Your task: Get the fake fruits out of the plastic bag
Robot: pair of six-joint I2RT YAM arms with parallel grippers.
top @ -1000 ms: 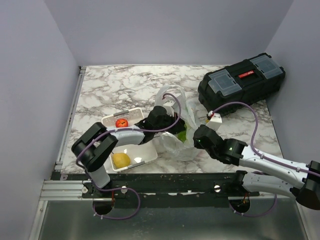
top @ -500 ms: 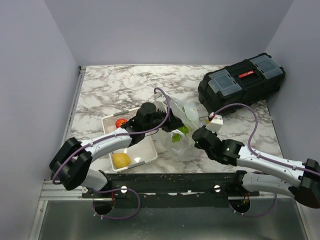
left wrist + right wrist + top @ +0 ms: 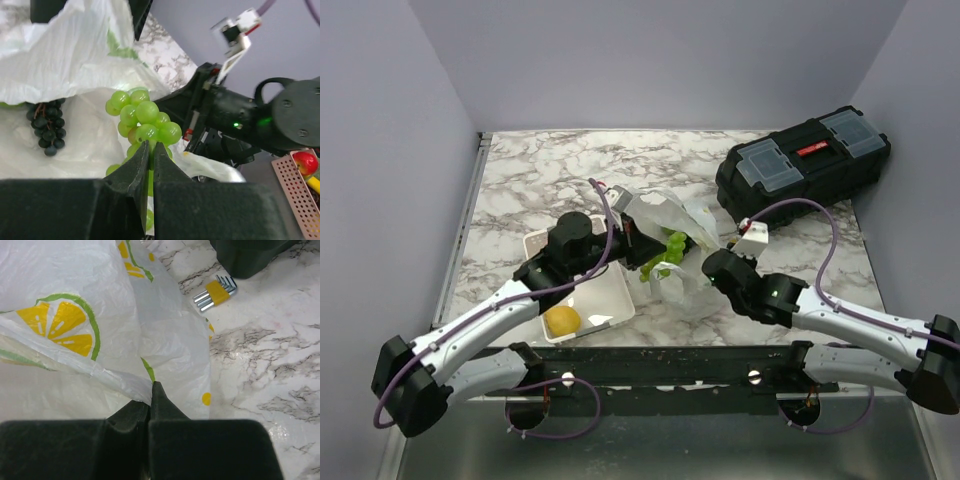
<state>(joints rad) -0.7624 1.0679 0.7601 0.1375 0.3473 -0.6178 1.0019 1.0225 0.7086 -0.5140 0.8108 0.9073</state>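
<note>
The plastic bag [image 3: 672, 212] lies crumpled at the table's middle, white with lemon prints [image 3: 95, 335]. My left gripper [image 3: 151, 146] is shut on the stem of the light-green grape bunch [image 3: 145, 120], which hangs just outside the bag's mouth [image 3: 660, 260]. A dark purple grape bunch [image 3: 46, 127] lies inside the bag, under its upper fold [image 3: 65, 55]. My right gripper [image 3: 151, 387] is shut on a fold of the bag at its near right side [image 3: 705, 268].
A white tray [image 3: 617, 300] with a yellow fruit [image 3: 561, 320] sits left of the bag, under my left arm. A red apple [image 3: 306, 162] shows at the tray's edge. A black toolbox [image 3: 802, 165] stands at the back right, with a hex key set [image 3: 216, 292] near it.
My left arm has drawn back to the left, pulling the green grape bunch out of the bag's mouth. My right gripper has closed on the bag's edge and shifted slightly toward the back.
</note>
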